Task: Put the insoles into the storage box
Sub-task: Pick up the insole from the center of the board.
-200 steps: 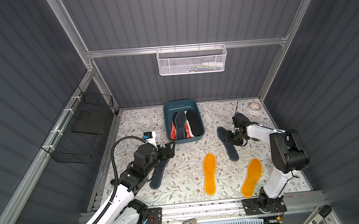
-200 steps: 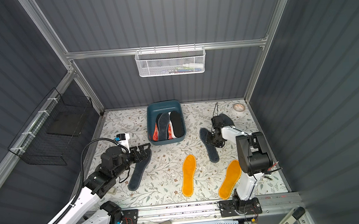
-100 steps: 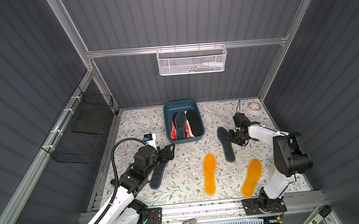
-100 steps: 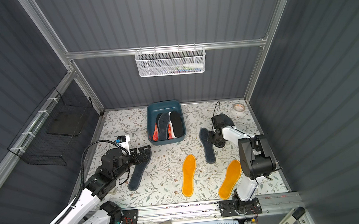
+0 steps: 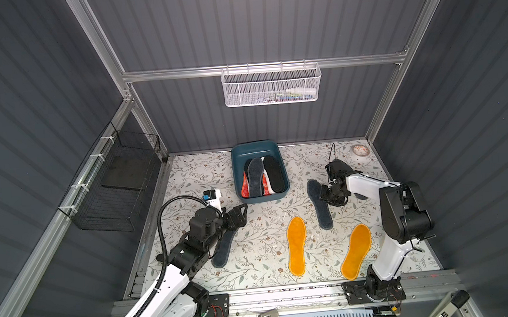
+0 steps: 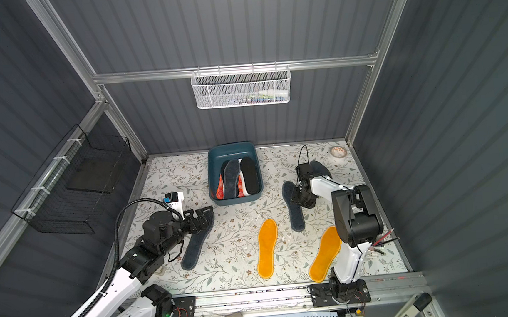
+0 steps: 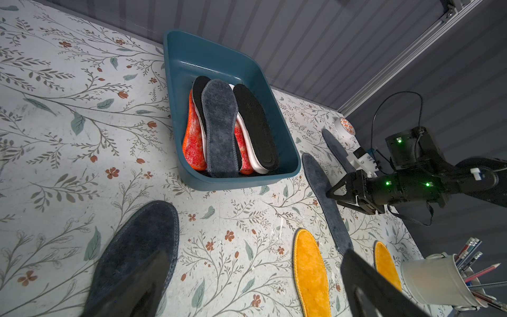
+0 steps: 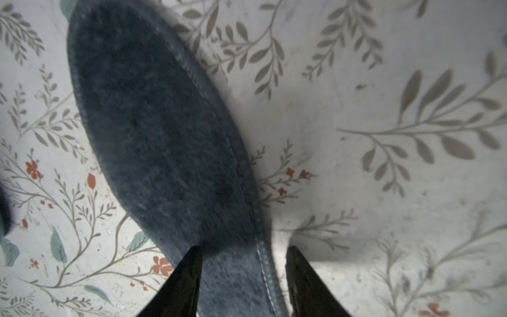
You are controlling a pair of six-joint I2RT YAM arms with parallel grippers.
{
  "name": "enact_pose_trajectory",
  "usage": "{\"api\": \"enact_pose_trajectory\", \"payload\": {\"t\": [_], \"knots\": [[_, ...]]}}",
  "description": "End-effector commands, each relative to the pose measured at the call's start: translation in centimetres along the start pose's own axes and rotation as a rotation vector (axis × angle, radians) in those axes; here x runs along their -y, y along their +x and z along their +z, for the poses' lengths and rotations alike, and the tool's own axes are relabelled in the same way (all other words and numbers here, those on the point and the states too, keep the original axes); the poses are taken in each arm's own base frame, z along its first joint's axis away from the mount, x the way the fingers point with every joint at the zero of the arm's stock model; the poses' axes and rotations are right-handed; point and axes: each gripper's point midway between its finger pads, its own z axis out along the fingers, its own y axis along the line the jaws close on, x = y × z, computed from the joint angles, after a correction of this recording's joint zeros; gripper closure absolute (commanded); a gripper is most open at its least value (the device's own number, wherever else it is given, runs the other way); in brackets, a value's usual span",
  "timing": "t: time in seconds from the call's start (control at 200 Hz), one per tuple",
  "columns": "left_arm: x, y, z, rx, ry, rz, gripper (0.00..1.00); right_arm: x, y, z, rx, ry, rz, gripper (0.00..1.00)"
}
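The teal storage box [image 5: 237, 166] stands at the back middle with several insoles [image 5: 255, 177] stacked in it: dark grey, black, white and red-orange. A dark grey insole [image 5: 320, 212] lies flat to its right. My right gripper [image 5: 323, 198] is open low over it, one finger [image 8: 186, 277] above the fuzz and the other [image 8: 300, 277] off the stitched edge. My left gripper [image 5: 242, 216] is wide open above the toe of another dark insole [image 5: 222, 250]. Two orange insoles [image 5: 296, 245] [image 5: 356, 251] lie at the front. A third dark insole [image 6: 322, 168] lies behind the right arm.
A white mesh basket [image 5: 272, 86] hangs on the back wall and a black wire basket [image 5: 117, 187] on the left wall. A tape roll [image 5: 360, 151] sits at the back right corner. A cup of pencils [image 7: 439, 280] stands by the right arm's base.
The right gripper's jaws have spread a little wider over the dark insole's edge and its arm has shifted slightly. The left arm has hardly moved.
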Motion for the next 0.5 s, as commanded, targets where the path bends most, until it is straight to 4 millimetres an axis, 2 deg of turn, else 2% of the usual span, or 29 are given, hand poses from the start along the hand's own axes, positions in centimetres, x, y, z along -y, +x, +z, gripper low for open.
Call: {"api": "enact_pose_trajectory", "payload": {"t": [0.0, 0.3, 0.495], "knots": [[-0.24, 0.11, -0.13, 0.005, -0.001, 0.026, 0.00, 0.47, 1.33, 0.03, -0.051, 0.037, 0.010, 0.48], [-0.23, 0.09, -0.21, 0.008, 0.001, 0.032, 0.00, 0.39, 1.77, -0.02, -0.059, 0.046, -0.001, 0.53], [-0.38, 0.03, -0.53, 0.011, -0.007, 0.040, 0.00, 0.15, 1.81, 0.19, -0.079, 0.080, -0.021, 0.67]]}}
